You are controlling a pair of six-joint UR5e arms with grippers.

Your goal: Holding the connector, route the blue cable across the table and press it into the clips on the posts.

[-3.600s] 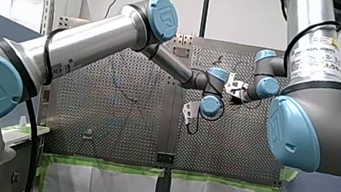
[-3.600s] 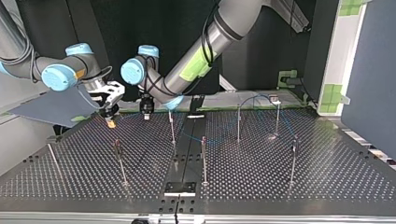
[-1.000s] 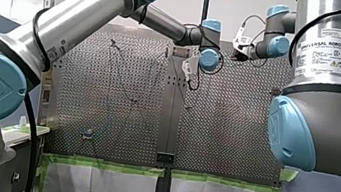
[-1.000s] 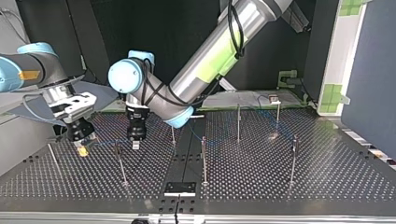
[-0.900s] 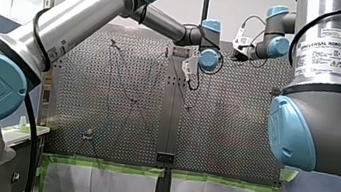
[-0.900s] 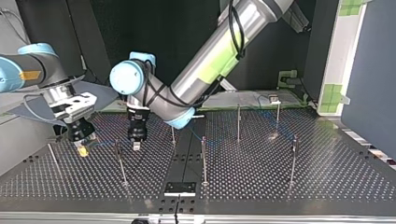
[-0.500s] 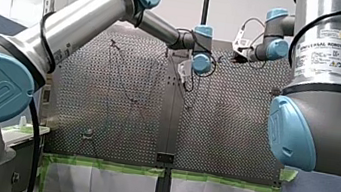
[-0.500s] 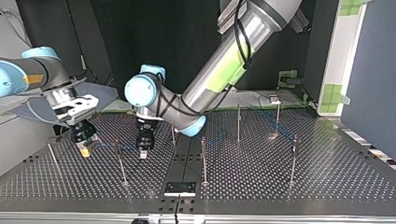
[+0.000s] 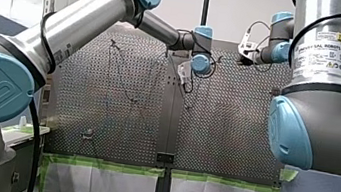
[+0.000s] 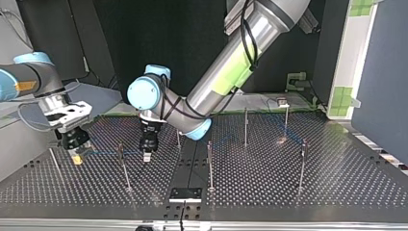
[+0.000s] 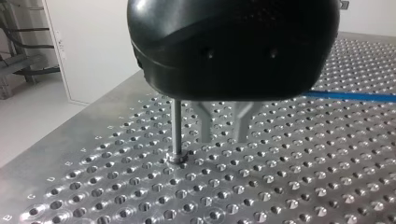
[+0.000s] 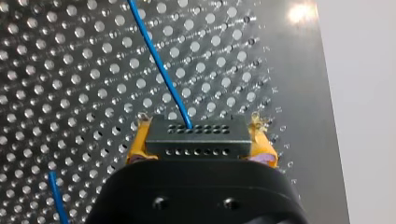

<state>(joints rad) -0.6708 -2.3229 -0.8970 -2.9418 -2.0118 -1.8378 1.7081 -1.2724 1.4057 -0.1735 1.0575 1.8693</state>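
Over at the top view's left, gripping the connector (image 12: 195, 137) tight with my right tool (image 10: 77, 158), with yellow pads (image 12: 140, 142) squeezing it from both sides (dark block with rows of tiny holes, pretty clear in the right wrist view). Holding it just above the counter (image 10: 288, 192), near that side's edge. Trailing the blue cable (image 12: 159, 65) out of the connector's face and stretching it over the perforated surface to the closest post (image 10: 121, 161), then carrying on among the other posts (image 10: 246, 127) toward the view's right. Hovering my left tool (image 11: 223, 126) low over the counter, just beside a thin post (image 11: 176, 123), with its metal fingers (image 11: 205, 123) standing apart and nothing sitting between them. Passing the cable beyond that tool without touching it. Struggling to make out the cable's seating at the post tops, honestly.
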